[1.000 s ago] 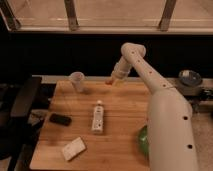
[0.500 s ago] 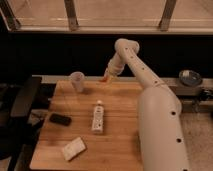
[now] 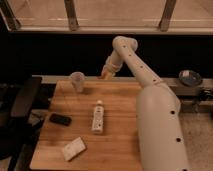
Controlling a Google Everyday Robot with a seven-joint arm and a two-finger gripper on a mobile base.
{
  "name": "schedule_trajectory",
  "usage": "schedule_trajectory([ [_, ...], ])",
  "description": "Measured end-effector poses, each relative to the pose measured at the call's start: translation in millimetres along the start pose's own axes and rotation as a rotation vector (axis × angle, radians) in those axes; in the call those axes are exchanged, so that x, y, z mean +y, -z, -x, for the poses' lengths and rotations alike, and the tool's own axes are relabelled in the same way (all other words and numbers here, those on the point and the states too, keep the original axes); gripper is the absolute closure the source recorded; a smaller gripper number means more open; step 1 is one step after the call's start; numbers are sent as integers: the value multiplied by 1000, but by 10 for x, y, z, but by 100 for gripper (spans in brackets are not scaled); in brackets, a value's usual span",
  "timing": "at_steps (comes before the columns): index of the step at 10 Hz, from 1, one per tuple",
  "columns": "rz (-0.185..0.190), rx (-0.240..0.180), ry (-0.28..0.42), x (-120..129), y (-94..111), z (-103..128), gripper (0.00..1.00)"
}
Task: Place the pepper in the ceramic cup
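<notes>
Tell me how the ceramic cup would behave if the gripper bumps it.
The ceramic cup looks small, upright and wider at its rim, so it may tip or slide on the smooth table. The gripper hovers to its right.

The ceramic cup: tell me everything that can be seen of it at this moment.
The ceramic cup is small, pale whitish-grey and handleless, tapering from a wider rim to a narrower base. It stands upright near the far left corner of the wooden table, touching nothing else. What is inside cannot be seen. The gripper hovers to its right, clear of it, with the orange pepper at its tip.
</notes>
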Motion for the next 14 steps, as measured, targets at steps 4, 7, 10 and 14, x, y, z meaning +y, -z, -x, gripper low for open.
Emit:
schedule_trajectory([
  [4, -79, -36, 212, -490, -103, 789, 87],
  [7, -88, -55, 330, -767, -185, 1427, 87],
  [10, -86, -57, 310, -838, -305, 1580, 87],
  [14, -87, -57, 323, -848, -260, 1537, 84],
])
